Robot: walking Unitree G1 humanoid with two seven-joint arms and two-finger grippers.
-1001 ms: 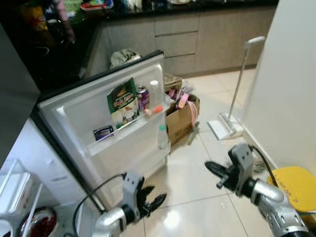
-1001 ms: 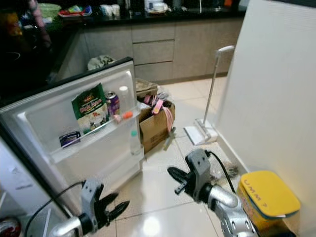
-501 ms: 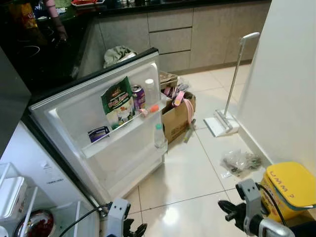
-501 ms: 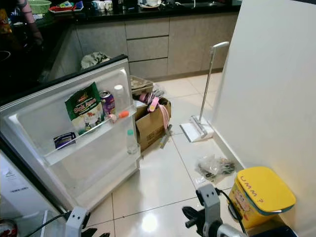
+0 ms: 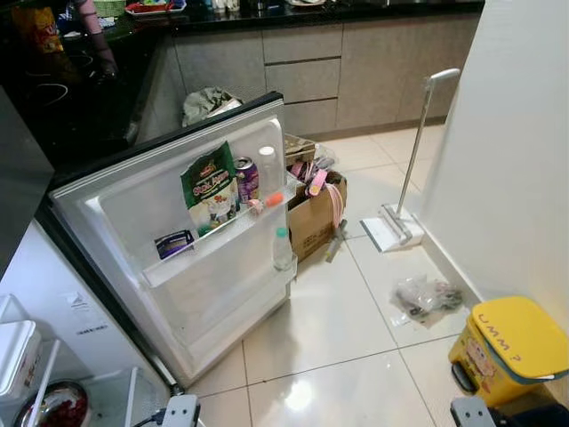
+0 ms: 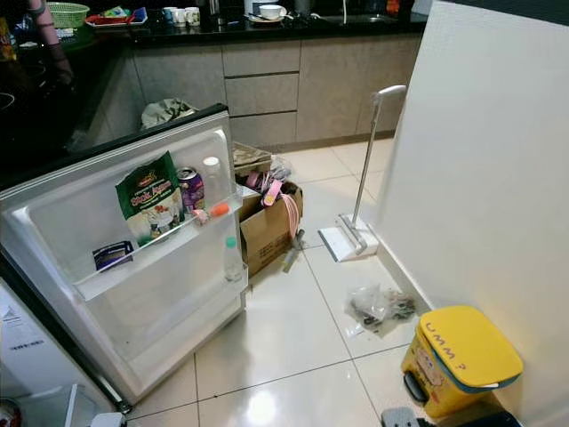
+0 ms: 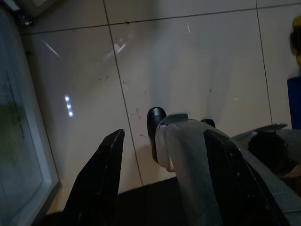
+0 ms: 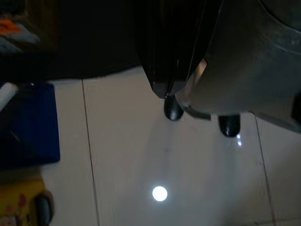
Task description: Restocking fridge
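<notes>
The fridge door [image 5: 133, 209] stands wide open. Its upper shelf holds a green bag [image 5: 205, 187], a soda can [image 5: 245, 177], a white bottle [image 5: 268, 168] and a small blue packet [image 5: 173, 243]; a clear bottle [image 5: 282, 249] stands lower down. Both arms hang low, with just their wrists at the bottom edge of the eye views. In the left wrist view the left gripper [image 7: 163, 134] is open above the floor tiles, holding nothing. In the dark right wrist view the right gripper [image 8: 164, 87] points at the floor, its black fingers [image 8: 162, 47] pressed together.
A cardboard box [image 5: 313, 218] full of items sits just past the door. A flat mop [image 5: 402, 191] leans by the white wall. A crumpled plastic bag [image 5: 425, 294] and a yellow bin [image 5: 511, 347] are on the tiles at right. Fridge shelves [image 5: 36, 382] lie at lower left.
Both arms have dropped from in front of me to the bottom edge. The camera has shifted a little, bringing the yellow bin and plastic bag fully into view.
</notes>
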